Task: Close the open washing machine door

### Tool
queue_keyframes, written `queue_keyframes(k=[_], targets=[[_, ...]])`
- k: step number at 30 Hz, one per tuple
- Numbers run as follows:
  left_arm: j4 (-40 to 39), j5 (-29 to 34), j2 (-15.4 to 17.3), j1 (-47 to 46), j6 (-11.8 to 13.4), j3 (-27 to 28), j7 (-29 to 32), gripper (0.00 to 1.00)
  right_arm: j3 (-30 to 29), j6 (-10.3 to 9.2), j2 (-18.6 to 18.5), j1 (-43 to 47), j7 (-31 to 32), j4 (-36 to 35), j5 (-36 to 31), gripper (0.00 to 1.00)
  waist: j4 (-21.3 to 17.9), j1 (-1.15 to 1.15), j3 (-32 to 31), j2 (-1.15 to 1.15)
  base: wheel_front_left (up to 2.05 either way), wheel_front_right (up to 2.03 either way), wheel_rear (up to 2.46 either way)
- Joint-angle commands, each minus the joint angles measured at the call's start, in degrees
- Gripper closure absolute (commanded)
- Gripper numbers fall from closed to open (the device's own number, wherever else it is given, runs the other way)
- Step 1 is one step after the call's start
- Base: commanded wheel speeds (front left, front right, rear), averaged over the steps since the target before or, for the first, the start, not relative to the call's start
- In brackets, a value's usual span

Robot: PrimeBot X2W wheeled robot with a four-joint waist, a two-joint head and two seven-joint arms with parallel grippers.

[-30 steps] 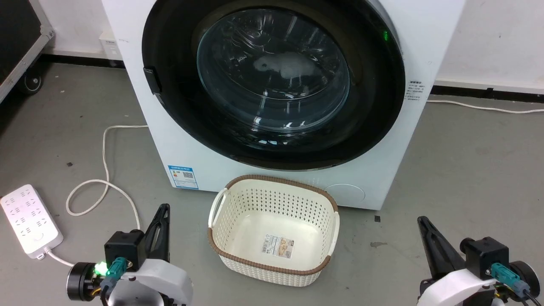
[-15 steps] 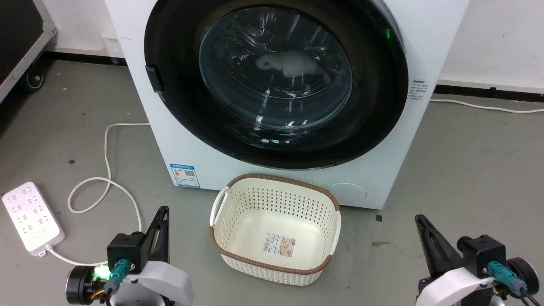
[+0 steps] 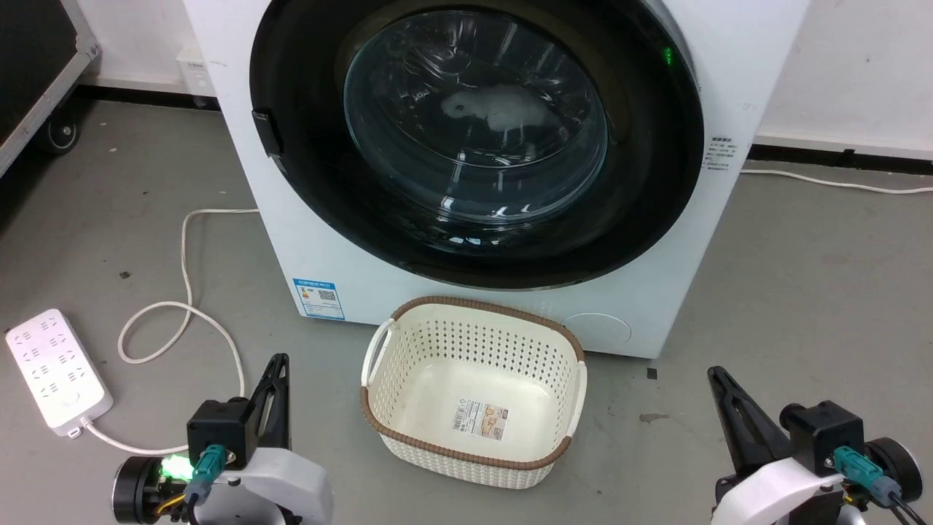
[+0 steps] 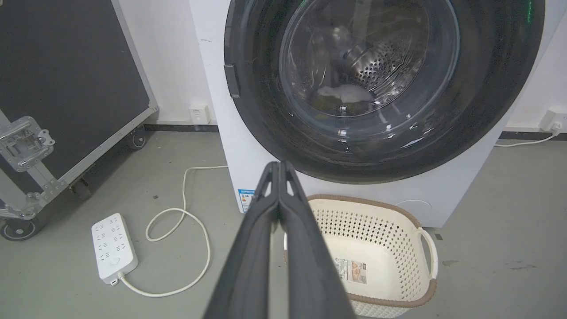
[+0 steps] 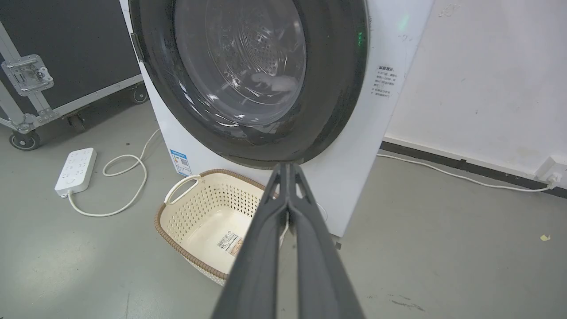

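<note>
Lying well beyond left fingers [image 4: 254,248] and right fingers [image 5: 263,257], each pressed together empty: washing machine door [image 3: 474,138]

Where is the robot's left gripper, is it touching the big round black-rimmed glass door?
Apart. The head view shows the left gripper low down, with bare grey floor between it and the round black-rimmed glass washing machine door.
</note>
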Motion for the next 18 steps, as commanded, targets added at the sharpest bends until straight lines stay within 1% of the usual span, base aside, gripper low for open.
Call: queue_keyframes(k=[1,18], targets=[[-0.3,0.2,-0.1,0.8,-0.3,0.1,0.0,1.00,0.0,-0.04,-0.1,-0.8,0.1,-0.4,-0.4,1.00,0.0,0.00,0.0,0.00,0.00,0.00,0.00],[-0.3,0.2,-0.1,0.8,-0.3,0.1,0.0,1.00,0.0,-0.04,-0.1,-0.8,0.1,-0.4,-0.4,1.00,0.0,0.00,0.0,0.00,0.00,0.00,0.00]])
